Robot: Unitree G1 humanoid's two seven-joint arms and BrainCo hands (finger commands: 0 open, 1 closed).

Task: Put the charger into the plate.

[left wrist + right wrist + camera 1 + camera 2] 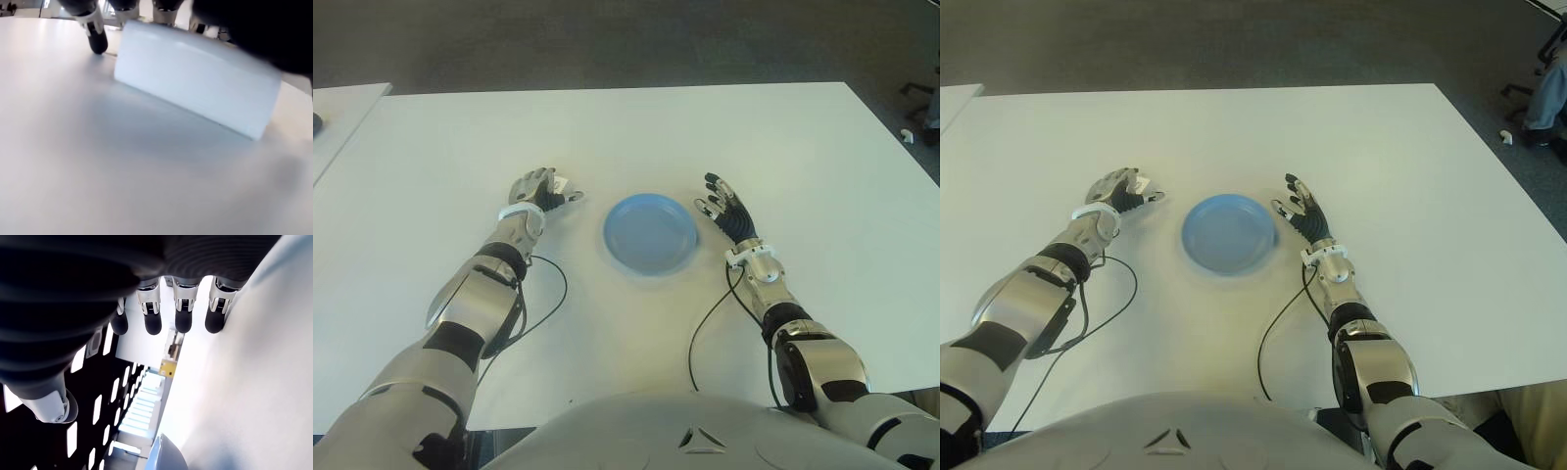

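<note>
Left hand [540,191] fingers spread open at white charger [195,81] on table [705,127], left of blue plate [649,233]; not gripping it. Right hand [722,208] lying open beside plate.

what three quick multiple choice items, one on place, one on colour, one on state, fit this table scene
1. Where is the charger?
A. in the plate
B. under the left hand, left of the plate
C. in the right hand

2. What colour is the plate?
A. blue
B. red
C. green

3. How is the right hand?
A. gripping the plate
B. closed in a fist
C. open, holding nothing

Key: 1 B, the left wrist view shows the white block under its fingers; 2 A, both eye views show it blue; 3 C, its fingers are spread beside the plate.
</note>
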